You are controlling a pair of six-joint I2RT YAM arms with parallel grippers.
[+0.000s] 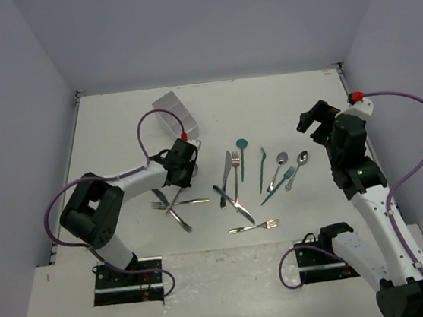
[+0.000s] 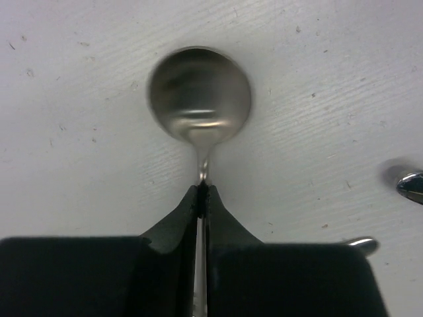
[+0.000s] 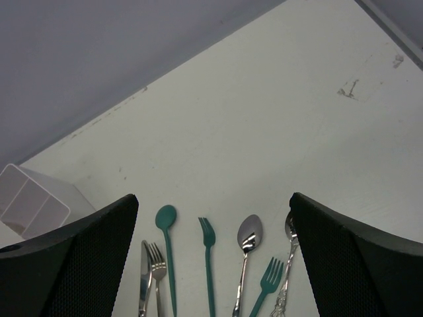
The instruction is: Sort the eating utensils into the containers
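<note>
**LEFT PINCER CLAMPED ON SPOON; RIGHT PINCER SPREAD**

The left pincer (image 2: 203,193) is found pressed together on the thin neck of a silver spoon (image 2: 199,96), the bowl projecting just beyond the fingertips. Whether the spoon is lifted off the table (image 2: 330,79) cannot be determined.

The white organiser (image 1: 174,114) is located just beyond this pincer, at the far left of the table and set askew to its edges. Three compartments are seen in the right wrist view.

The right pincer (image 3: 213,198) is held spread wide over the right side of the table, and nothing is gripped.

Ahead of it a loose row of utensils is recorded on the table:
- a knife (image 3: 143,277) beside a silver fork (image 3: 157,271)
- a teal spoon (image 3: 165,216)
- a teal fork (image 3: 207,231)
- a second silver spoon (image 3: 250,232)
- a smaller teal fork (image 3: 269,274)
- an ornate spoon (image 3: 289,230)

A crossed fork and knife are noted near the left arm. A single fork (image 1: 254,226) lies nearest the bases.
</note>
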